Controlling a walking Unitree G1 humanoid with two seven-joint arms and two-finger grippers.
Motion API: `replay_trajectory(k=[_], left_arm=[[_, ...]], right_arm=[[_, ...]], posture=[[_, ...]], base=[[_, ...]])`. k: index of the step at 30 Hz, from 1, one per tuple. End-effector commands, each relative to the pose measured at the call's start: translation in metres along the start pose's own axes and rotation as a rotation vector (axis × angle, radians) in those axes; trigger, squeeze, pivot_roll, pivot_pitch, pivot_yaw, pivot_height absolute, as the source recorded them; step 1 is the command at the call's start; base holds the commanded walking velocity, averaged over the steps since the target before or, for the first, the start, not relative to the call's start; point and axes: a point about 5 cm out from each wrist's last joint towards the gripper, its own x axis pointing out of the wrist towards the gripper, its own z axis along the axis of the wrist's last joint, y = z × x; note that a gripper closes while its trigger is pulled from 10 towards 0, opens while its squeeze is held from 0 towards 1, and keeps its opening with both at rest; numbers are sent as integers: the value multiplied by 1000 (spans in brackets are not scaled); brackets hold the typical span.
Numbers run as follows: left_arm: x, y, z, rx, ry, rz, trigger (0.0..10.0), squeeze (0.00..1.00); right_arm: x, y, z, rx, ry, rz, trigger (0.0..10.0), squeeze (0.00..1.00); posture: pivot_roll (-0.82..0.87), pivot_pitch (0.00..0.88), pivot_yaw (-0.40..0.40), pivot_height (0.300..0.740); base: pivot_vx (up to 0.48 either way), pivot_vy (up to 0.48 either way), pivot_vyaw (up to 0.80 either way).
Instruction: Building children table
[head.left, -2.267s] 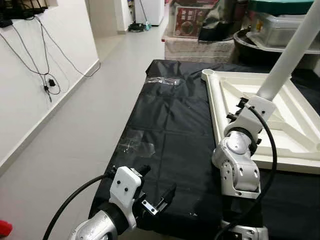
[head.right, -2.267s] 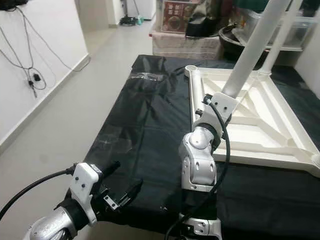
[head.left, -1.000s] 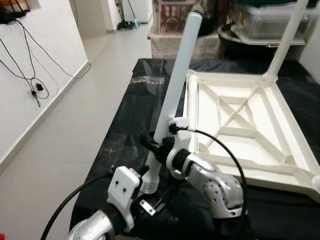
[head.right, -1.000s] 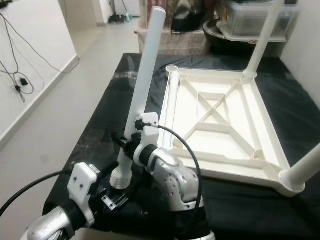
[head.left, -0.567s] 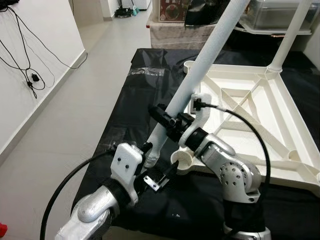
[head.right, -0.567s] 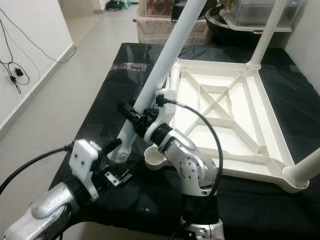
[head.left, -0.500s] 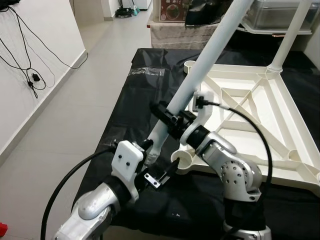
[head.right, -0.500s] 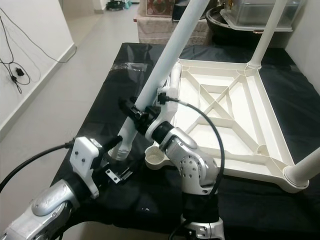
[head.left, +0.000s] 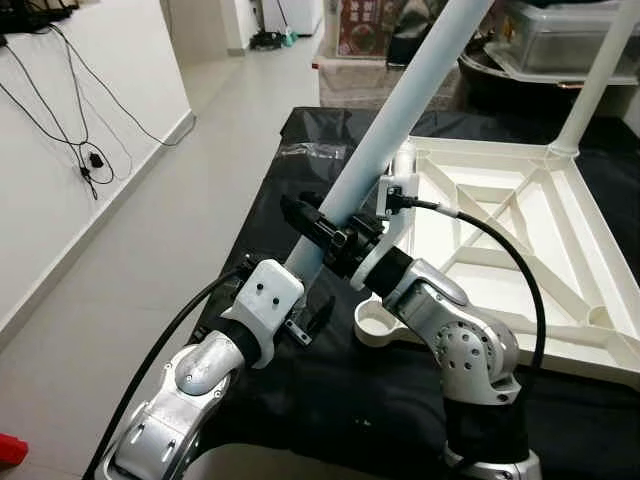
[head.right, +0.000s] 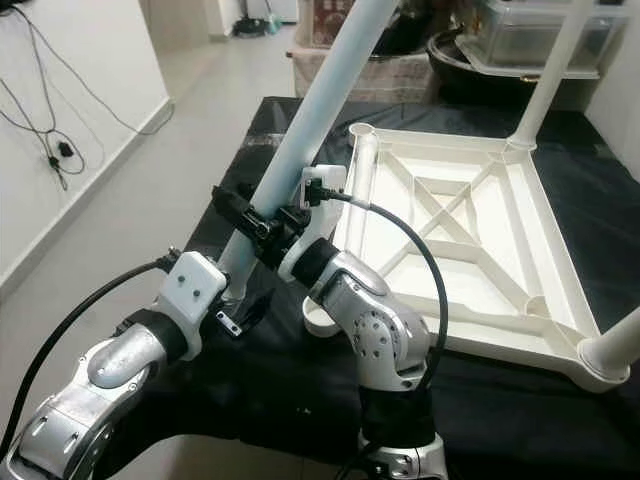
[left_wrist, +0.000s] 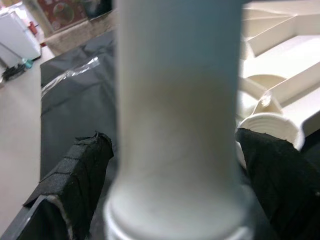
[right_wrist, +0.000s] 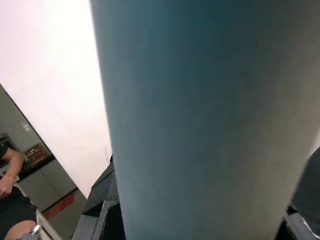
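A long white table leg (head.left: 400, 120) slants up and away over the near left corner of the upturned white table top (head.left: 520, 230). My right gripper (head.left: 322, 236) is shut on the leg's lower part. My left gripper (left_wrist: 175, 165) is open. Its black fingers (left_wrist: 75, 180) stand on either side of the leg's flared lower end (left_wrist: 175, 210). Beside that end is an empty round socket (head.left: 380, 322) at the table top's near left corner. One leg (head.left: 592, 90) stands fitted at the far corner, and another (head.right: 615, 352) at the near right corner.
A black sheet (head.left: 300, 190) covers the low platform under the table top. Bare floor (head.left: 150, 200) and a white wall with hanging cables (head.left: 85, 150) lie to the left. Boxes and tubs (head.left: 560, 40) are stacked behind. A person's arm (right_wrist: 10, 170) shows far off in the right wrist view.
The right gripper has brought the leg to the left, still slanting away to the right. The left gripper has moved forward to either side of the leg's end.
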Motion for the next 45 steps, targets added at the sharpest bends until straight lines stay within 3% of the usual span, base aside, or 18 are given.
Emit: replay_trajectory(k=[1,4,5,8,9,18,19,20,21,22,23,28,29,31,35,38,39,45], left_arm=[[-1,2,-12,-9,55,4,10000,0],[-2,0,-23,-46,107,-2,10000,0],[-1,-1,-25,-55,115,-4,8784,0],[-1,-3,-27,-64,119,-5,8784,0],[-1,-5,-29,-74,125,-12,0,0],[0,-5,-34,-94,120,-9,0,0],[1,-4,-34,-93,117,-6,0,0],[1,-4,-34,-93,117,-6,0,0],[1,-4,-35,-91,117,-7,0,0],[1,-4,-35,-91,117,-7,0,0],[0,-4,-35,-97,114,-10,10000,0],[-3,-3,-31,-165,83,-48,10000,0],[-8,-6,-29,-255,53,-126,10000,0],[-27,-11,-24,-466,10,-366,10000,0],[-44,-14,-24,-576,20,-549,10000,0],[-47,-15,-25,-596,27,-580,10000,0],[-56,-18,-30,-651,62,-661,10000,0],[-67,-23,-36,-654,116,-739,10000,0]], right_arm=[[0,8,0,5,-8,50,10000,0],[0,10,-1,6,-5,63,10000,0],[0,11,-1,6,-4,66,10000,0],[0,11,-1,6,-4,68,10000,0],[0,12,-2,7,-3,73,10000,0],[0,17,-8,-9,19,90,10000,0],[-1,15,-11,-26,28,67,10000,612],[-1,15,-11,-26,28,67,10000,612],[-2,12,-14,-32,41,46,10000,1000],[-2,12,-14,-32,41,46,10000,1000],[-2,9,-15,-51,47,40,10000,1000],[-5,5,-15,-107,72,56,10000,1000],[-7,2,-13,-136,96,82,10000,0],[-15,-2,-10,-103,156,216,10000,0],[-21,-3,-7,-51,196,332,10000,0],[-22,-3,-6,-42,201,350,10000,0],[-24,-4,-7,-40,229,391,10000,0],[-27,-3,-8,-34,279,455,10000,0]], posture=[[103,31,7,740],[100,30,9,740],[100,29,7,740],[100,29,7,740],[97,31,8,740],[96,31,5,740],[94,31,4,740],[94,31,4,740],[94,29,5,740],[94,29,5,740],[94,29,5,740],[98,29,2,740],[99,28,3,740],[106,31,-2,740],[110,33,-1,740],[110,32,-1,740],[112,35,1,740],[111,38,1,740]], base=[[0,0,0],[0,0,0],[0,0,0],[0,0,0],[0,0,0],[0,0,0],[0,0,0],[0,0,0],[0,0,0],[0,0,0],[0,0,0],[0,0,0],[0,0,0],[0,0,0],[0,0,0],[0,0,0],[0,0,0],[0,0,0]])
